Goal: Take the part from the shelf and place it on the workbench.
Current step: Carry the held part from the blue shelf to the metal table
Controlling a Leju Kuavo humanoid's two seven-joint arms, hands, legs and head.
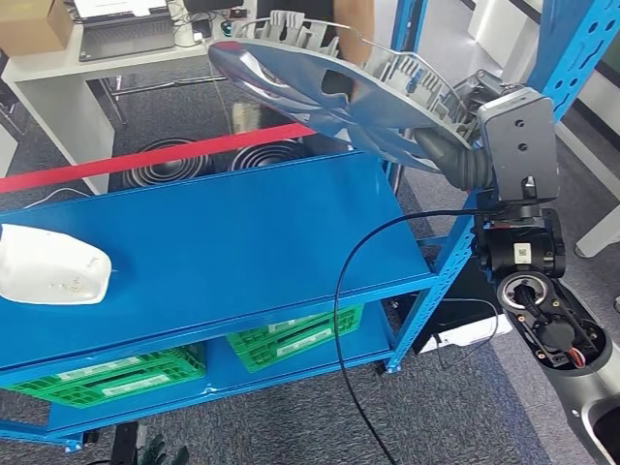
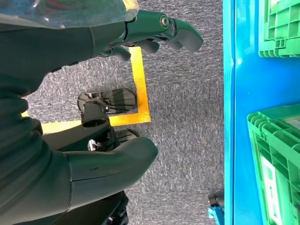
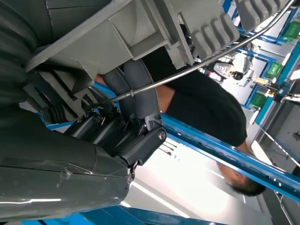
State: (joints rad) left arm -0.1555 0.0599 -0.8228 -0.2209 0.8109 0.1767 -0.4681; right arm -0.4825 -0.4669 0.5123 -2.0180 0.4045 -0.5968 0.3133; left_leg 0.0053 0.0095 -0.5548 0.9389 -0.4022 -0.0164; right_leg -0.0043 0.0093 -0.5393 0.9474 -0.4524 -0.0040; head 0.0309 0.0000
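Part (image 1: 351,92), a grey ribbed casting, sits at one o'clock above the blue shelf (image 1: 219,232), gripped by the right hand (image 1: 457,160); left hand (image 2: 106,93) hangs open. Carry it level, clearing the shelf post.

white part (image 1: 51,266) cut by left edge, green crates (image 1: 117,376) half hidden under blue shelf (image 1: 241,242)
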